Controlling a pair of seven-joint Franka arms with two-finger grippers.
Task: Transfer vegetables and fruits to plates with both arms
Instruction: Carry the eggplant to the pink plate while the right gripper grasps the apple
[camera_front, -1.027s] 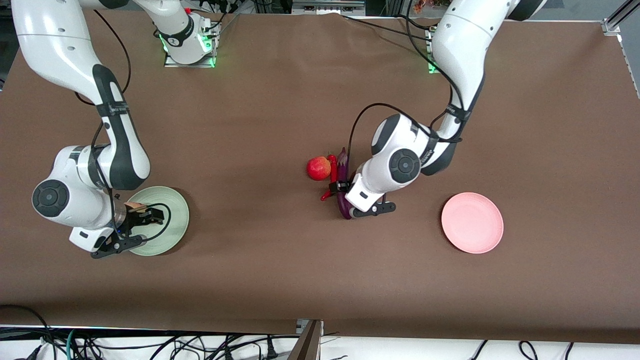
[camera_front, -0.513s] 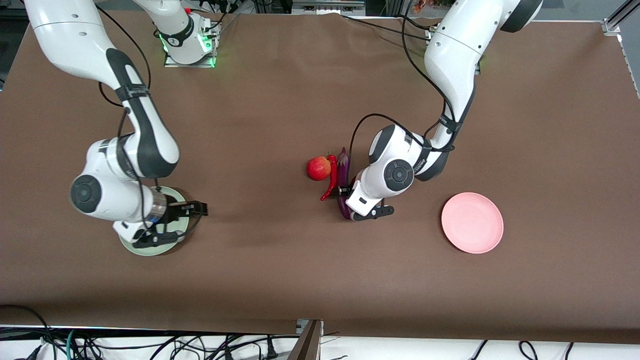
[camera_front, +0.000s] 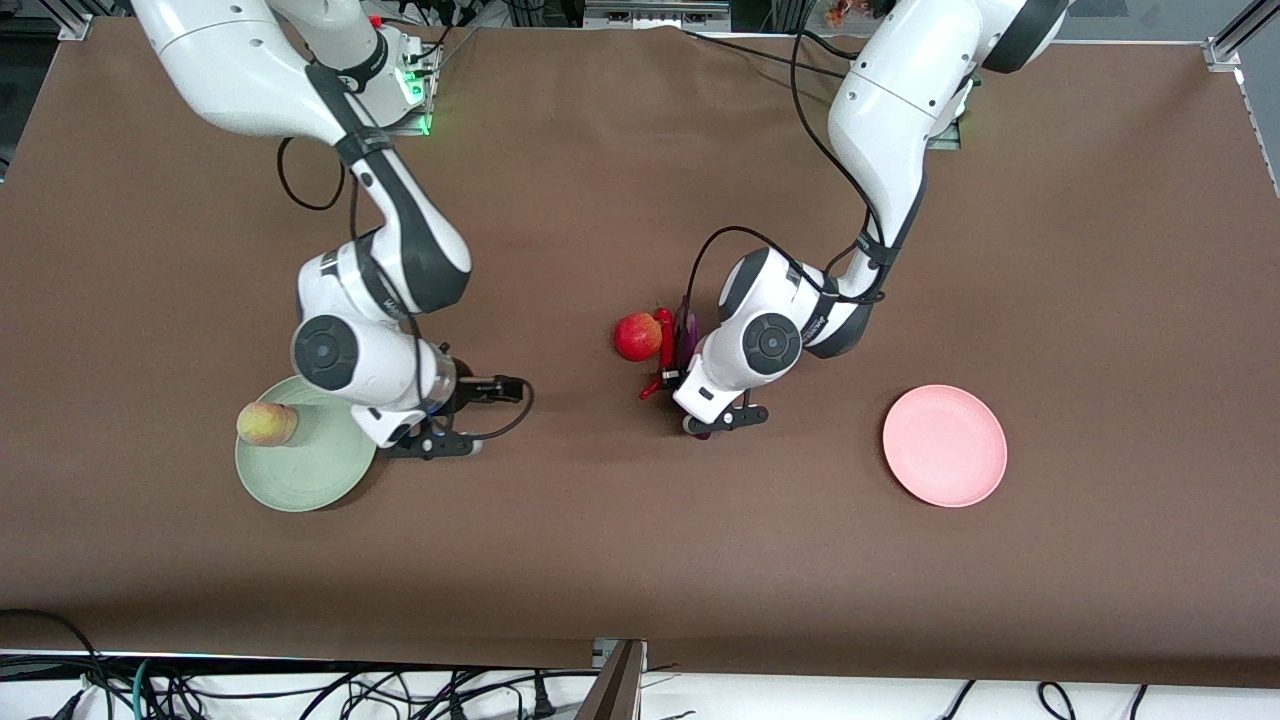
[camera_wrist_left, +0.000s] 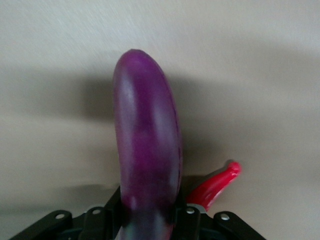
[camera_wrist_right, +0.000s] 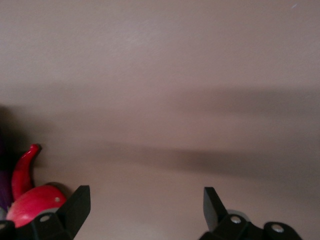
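Observation:
The purple eggplant (camera_wrist_left: 147, 150) lies on the table mat with my left gripper (camera_front: 703, 410) shut on it, a finger pressed against each side. The red chili pepper (camera_front: 660, 365) lies beside the eggplant (camera_front: 686, 335), and the red fruit (camera_front: 637, 336) rests against the chili. A peach-like fruit (camera_front: 266, 423) sits on the rim of the mint green plate (camera_front: 300, 470). My right gripper (camera_front: 485, 415) is open and holds nothing, over bare mat between the green plate and the red fruit. The right wrist view shows the red fruit (camera_wrist_right: 32, 205) and the chili (camera_wrist_right: 22, 170) ahead. The pink plate (camera_front: 944, 445) stands toward the left arm's end.
Brown mat covers the whole table (camera_front: 600, 560). Cables hang along the table edge nearest the front camera.
My right arm left the green plate and swung toward the middle of the table, leaving the peach-like fruit on the plate. My left gripper closed on the eggplant.

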